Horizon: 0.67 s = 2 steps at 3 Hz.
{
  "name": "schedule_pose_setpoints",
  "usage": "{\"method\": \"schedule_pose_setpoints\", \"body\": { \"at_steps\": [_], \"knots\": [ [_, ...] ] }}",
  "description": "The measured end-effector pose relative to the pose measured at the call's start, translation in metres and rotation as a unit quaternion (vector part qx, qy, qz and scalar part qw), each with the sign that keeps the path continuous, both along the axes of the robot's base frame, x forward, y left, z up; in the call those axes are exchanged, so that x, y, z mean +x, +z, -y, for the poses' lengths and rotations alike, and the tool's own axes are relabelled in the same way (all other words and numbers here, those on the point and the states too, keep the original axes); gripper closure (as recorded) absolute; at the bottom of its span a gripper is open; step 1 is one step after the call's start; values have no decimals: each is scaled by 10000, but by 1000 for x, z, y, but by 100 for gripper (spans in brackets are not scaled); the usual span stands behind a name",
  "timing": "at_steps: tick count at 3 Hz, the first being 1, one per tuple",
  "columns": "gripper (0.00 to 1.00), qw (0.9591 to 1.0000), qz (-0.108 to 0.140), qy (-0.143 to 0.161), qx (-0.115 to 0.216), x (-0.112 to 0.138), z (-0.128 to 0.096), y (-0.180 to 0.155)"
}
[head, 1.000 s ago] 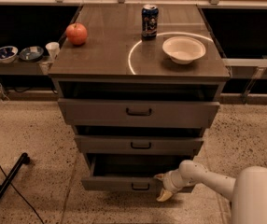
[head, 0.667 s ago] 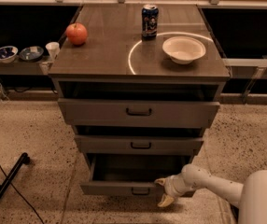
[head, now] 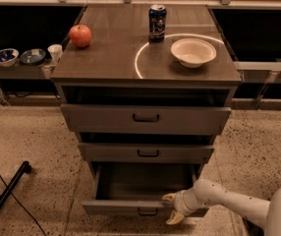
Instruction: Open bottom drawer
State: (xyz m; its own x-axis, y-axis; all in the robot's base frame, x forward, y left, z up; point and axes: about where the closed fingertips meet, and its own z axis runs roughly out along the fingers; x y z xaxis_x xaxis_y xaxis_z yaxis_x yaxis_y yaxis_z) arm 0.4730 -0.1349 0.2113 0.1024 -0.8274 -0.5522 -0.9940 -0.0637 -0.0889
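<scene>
**Bottom drawer drawn out, gripper at the right of its front**

The gripper is seen low at the right of the view, at the end of a white arm that reaches in from the lower right corner. It is set against the front panel of the bottom drawer, just to the right of the small dark bar handle. Its two pale fingers are held apart, one at the top edge of the panel and one at its lower edge. Whether the panel is pressed by them cannot be told.

The bottom drawer is found at the foot of the cabinet, pulled well forward of the middle drawer and the top drawer. Its shadowed grey box is exposed from above. Its front is slim, flat and grey.

On the cabinet top an apple, a can and a white bowl are seen.
</scene>
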Motion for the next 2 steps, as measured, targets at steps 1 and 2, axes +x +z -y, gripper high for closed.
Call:
{"method": "schedule_pose_setpoints", "body": {
  "at_steps": [1,2],
  "knots": [
    [48,9994,329,11,-123,18,2,20],
    [49,9979,596,62,-225,50,-1,32]
  ]
}}
